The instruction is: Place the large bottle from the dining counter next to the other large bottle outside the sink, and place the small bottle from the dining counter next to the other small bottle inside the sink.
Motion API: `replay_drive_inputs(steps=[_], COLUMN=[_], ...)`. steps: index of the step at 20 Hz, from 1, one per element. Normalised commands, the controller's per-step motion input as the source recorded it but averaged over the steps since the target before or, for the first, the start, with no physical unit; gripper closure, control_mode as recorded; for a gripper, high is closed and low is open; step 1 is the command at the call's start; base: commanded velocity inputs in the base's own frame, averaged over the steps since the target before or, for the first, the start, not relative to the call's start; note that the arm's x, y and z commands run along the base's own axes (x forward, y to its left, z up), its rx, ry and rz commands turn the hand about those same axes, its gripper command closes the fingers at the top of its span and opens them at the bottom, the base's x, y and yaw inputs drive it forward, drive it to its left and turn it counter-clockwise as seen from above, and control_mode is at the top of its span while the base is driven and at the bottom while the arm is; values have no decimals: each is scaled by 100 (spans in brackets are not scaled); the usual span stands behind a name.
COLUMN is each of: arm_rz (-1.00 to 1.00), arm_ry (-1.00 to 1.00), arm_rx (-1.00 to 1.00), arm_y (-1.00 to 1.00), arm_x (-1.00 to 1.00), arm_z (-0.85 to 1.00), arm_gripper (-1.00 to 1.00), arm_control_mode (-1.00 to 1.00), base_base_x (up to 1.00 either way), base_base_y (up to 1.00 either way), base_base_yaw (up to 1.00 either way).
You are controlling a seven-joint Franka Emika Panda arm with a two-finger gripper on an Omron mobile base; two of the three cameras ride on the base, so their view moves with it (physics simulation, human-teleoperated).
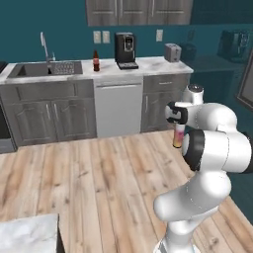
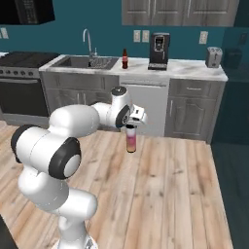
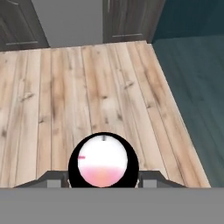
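1. The claw (image 2: 130, 125) is clenched on the cap end of a pink-and-white bottle (image 2: 131, 140), which hangs upright below it over the wooden floor (image 2: 170, 185).
2. The dark bottle (image 2: 124, 59) stands on the far tabletop (image 2: 185, 70), just beside the sink (image 2: 87, 62), ahead and to the left of the claw.
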Motion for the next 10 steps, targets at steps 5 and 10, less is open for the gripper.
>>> replay_drive_inputs(steps=[5,10], arm_rz=[0,0], arm_ry=[0,0], arm_rx=[0,0], arm_y=[0,0], arm_x=[0,0], arm_z=[0,0], arm_gripper=[100,100], arm_control_mode=[100,100], base_base_x=[99,98], base_base_y=[1,17], base_base_yaw=[0,0])
